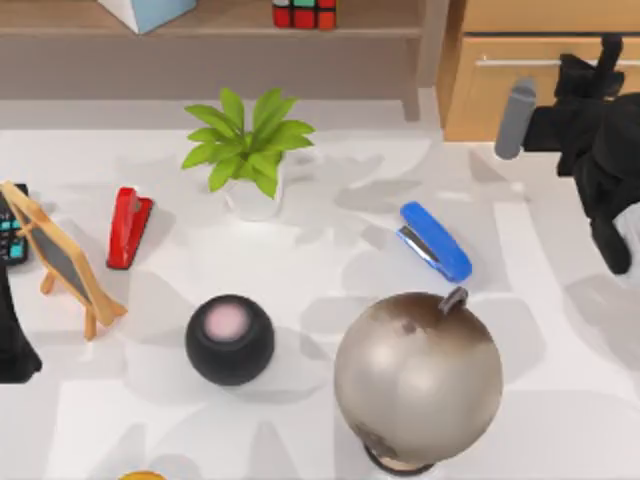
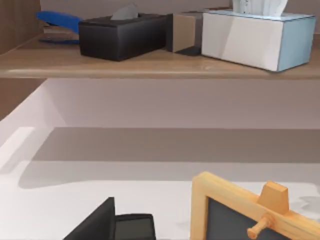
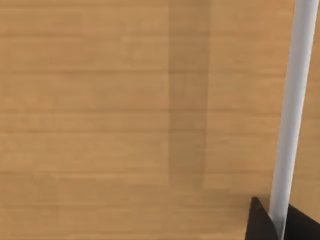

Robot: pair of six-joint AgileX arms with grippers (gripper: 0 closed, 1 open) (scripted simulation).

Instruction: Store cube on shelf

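The cube (image 1: pixel 305 13), a small Rubik's cube with red and green squares, rests on the wooden shelf (image 1: pixel 200 28) at the back of the table, right of the pale blue box (image 1: pixel 145 10). My right gripper (image 1: pixel 603 52) is at the far right, against the orange-wood drawer cabinet (image 1: pixel 490 100). In the right wrist view, the dark tips of the right gripper (image 3: pixel 280 225) sit close on either side of the silver handle (image 3: pixel 295 100). My left arm (image 1: pixel 12 345) is parked at the table's left edge, far from the cube.
On the table stand a potted plant (image 1: pixel 250 150), a red stapler (image 1: pixel 128 228), a blue stapler (image 1: pixel 435 242), a black speaker (image 1: pixel 229 338), a large globe (image 1: pixel 418 375) and a small chalkboard easel (image 1: pixel 60 262). The shelf (image 2: pixel 150 67) also holds a black box (image 2: pixel 120 35).
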